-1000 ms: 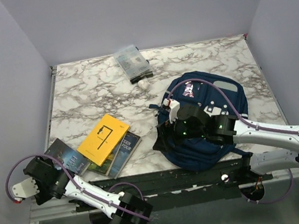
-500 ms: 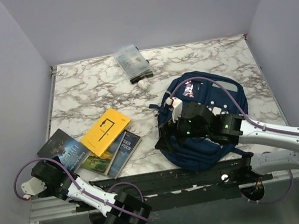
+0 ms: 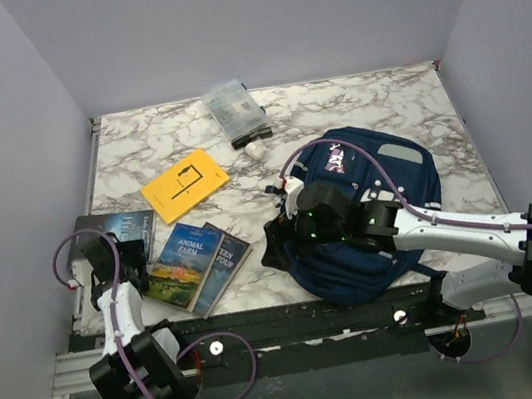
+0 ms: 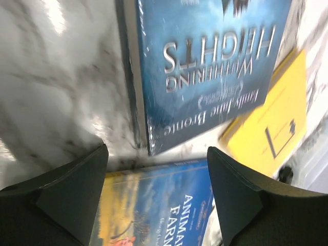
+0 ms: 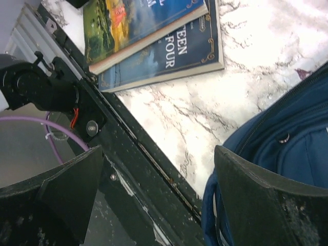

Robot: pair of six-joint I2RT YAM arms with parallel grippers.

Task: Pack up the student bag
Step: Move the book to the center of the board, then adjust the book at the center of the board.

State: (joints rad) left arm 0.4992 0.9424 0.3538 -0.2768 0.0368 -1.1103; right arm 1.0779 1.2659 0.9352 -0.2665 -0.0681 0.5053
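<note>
The student bag [image 3: 386, 191], a navy backpack, lies at the right of the marble table. My right gripper [image 3: 276, 248] hovers open at the bag's near left edge [image 5: 287, 143], over the marble, with nothing between its fingers [image 5: 159, 154]. My left gripper [image 3: 118, 258] stands open at the near left and holds nothing. In the left wrist view it [image 4: 158, 154] hangs low between a dark blue "Wuthering Heights" book [image 4: 205, 66] and an "Animal Farm" book [image 4: 159, 205]. A yellow book [image 3: 185, 184] lies further back.
Under "Animal Farm" [image 3: 183, 263] lies a dark blue book [image 3: 226, 266]. A clear plastic pouch [image 3: 235, 111] and a small white object [image 3: 255, 148] sit at the back. The black front rail [image 5: 133, 148] runs along the near edge. Grey walls close in three sides.
My left arm swung in from the near left corner to the books. The yellow book slid off the stack toward the back, and "Wuthering Heights" shifted back. My right gripper edged left.
</note>
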